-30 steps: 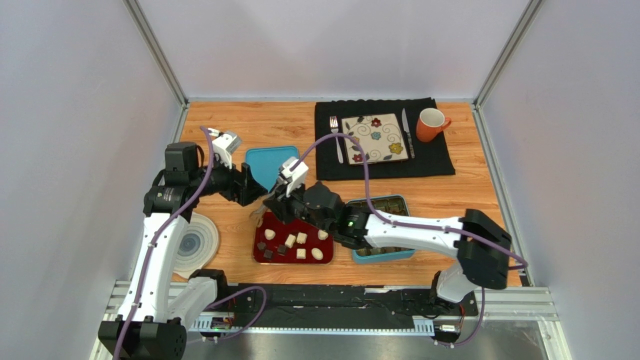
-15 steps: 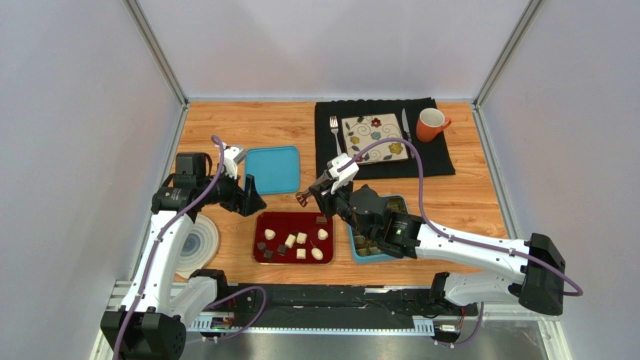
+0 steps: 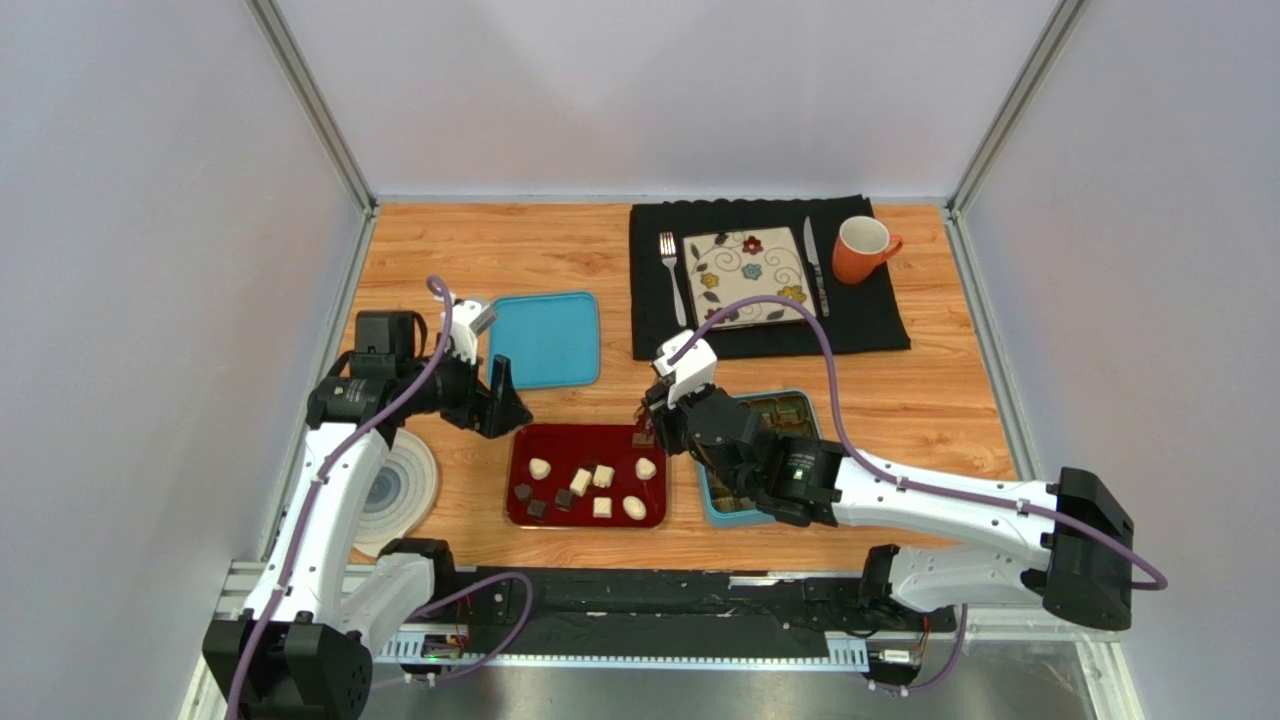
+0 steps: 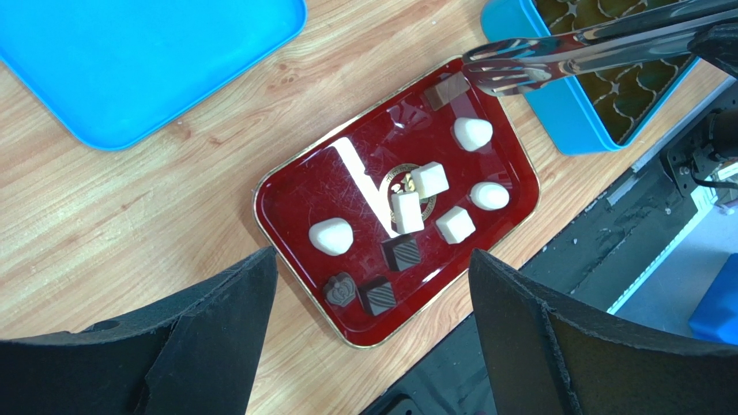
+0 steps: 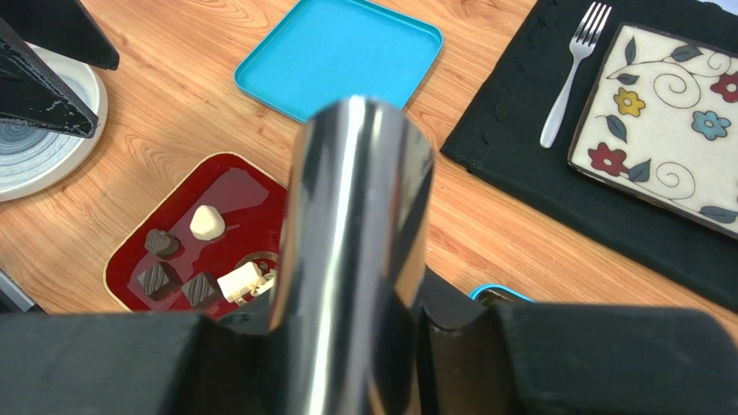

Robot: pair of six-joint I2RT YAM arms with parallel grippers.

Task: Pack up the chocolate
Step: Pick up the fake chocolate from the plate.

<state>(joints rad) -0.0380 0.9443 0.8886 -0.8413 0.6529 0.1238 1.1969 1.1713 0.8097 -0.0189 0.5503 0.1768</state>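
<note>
**A:** Where is the chocolate, and how much room is around it?

**B:** The chocolate (image 4: 405, 212) lies loose on the red tray (image 4: 294, 186), pale pieces in the middle and right, dark ones toward the left end. The tray's right short edge is just beside the blue box (image 4: 554, 121), with only a thin strip of wood between them. There is bare wood between the tray's far edge and the blue lid (image 4: 147, 60). The round dish (image 3: 394, 488) sits apart on the left.

**A:** And the hands?

**B:** The left gripper (image 3: 499, 402) hangs over the tray's far-left corner with its fingers spread wide and nothing between them. The right gripper (image 3: 658, 417) is clamped on the tongs (image 4: 589, 47), which reach across the box.

**A:** Which way do things point?

**B:** The tray's long axis runs along the table's near edge. A brown piece (image 4: 446, 89) is at the tray's far-right corner against the rim, its long side roughly in line with the tongs. The tong tips are right at it; I cannot tell whether they touch.
</note>
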